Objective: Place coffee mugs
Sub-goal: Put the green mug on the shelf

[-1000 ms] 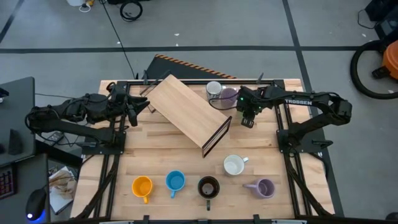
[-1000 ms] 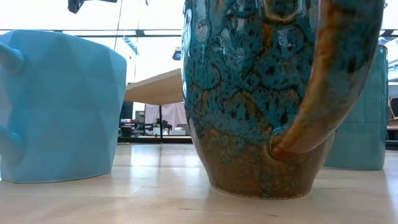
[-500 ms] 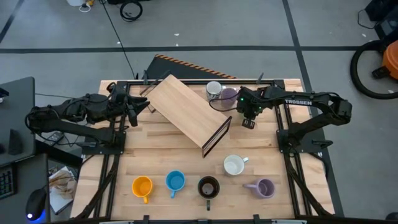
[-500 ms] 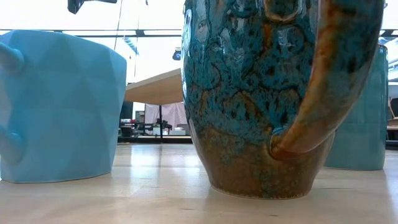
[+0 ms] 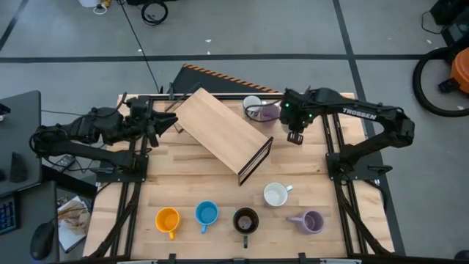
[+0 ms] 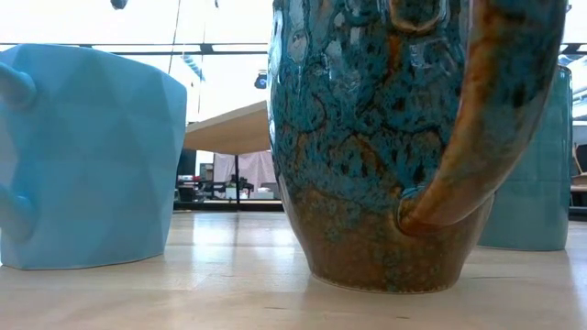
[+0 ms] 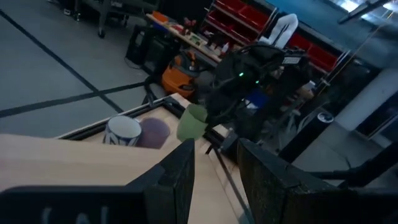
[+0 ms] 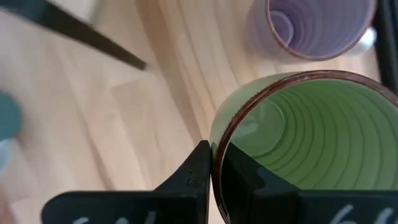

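Observation:
My right gripper (image 5: 295,135) is over the table's far right part, shut on the green mug (image 8: 298,143), which the left wrist view shows as a green mug (image 7: 191,122) up in the air. A lavender mug (image 5: 270,112) and a white patterned mug (image 5: 252,104) stand on their bases just beyond it. The orange (image 5: 168,219), light blue (image 5: 207,214), dark brown (image 5: 246,220), white (image 5: 275,194) and second lavender (image 5: 311,221) mugs stand near the near edge. My left gripper (image 5: 163,126) waits open at the far left. My right gripper pinches the green mug's rim (image 8: 216,134), with one finger (image 8: 242,177) inside the mug and the other (image 8: 198,171) outside. The fingers come from above, pointing down. The mug hangs upright below them, lifted clear of the table.
A slanted wooden board structure (image 5: 223,136) lies across the table's middle, between the two arms. In the low view the glazed brown mug (image 6: 385,137) and the light blue mug (image 6: 92,156) fill the foreground. Bare wood lies between the board and the near row of mugs.
My right gripper has risen with the green mug and moved a little toward the table's far edge, and the mug is now clear of the table. My left arm has risen slightly.

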Robot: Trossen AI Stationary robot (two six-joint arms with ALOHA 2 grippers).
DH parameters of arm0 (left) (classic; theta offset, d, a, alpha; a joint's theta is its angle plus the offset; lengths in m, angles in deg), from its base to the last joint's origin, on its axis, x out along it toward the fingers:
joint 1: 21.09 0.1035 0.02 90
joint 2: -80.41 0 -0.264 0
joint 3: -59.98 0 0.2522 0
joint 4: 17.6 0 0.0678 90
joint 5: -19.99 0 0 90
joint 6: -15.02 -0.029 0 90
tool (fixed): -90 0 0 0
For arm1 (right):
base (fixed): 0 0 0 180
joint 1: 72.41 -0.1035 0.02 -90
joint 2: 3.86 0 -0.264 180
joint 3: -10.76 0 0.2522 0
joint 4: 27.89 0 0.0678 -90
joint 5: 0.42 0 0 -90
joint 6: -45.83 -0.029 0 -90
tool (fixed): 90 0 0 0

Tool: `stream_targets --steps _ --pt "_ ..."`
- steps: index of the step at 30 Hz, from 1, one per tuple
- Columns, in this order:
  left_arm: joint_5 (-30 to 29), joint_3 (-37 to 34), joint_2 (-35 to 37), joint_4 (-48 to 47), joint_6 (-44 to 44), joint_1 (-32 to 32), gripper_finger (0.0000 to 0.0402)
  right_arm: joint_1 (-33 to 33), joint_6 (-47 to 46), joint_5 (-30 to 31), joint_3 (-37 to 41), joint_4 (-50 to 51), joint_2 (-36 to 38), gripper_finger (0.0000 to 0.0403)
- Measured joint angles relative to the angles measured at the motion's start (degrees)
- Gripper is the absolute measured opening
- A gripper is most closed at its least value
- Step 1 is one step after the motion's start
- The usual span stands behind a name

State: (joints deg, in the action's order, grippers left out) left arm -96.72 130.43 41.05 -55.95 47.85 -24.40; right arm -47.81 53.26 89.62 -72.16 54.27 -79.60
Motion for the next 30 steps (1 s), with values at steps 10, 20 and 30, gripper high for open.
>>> stream_targets --steps 10,20,30 --pt "6.25 0.0 -3.9 -0.64 2.6 3.04 0.0128 -4.8 0.11 0.16 -16.11 5.5 -0.02 0.0031" --pt "19.16 0.0 -8.39 -0.5 4.18 9.45 0.0127 -13.87 -0.14 0.61 -29.91 5.91 -7.83 0.0032" --pt "23.78 8.64 -14.17 -8.25 -2.47 11.08 0.0127 -17.96 5.89 -1.09 -41.19 8.59 -19.48 0.0032"
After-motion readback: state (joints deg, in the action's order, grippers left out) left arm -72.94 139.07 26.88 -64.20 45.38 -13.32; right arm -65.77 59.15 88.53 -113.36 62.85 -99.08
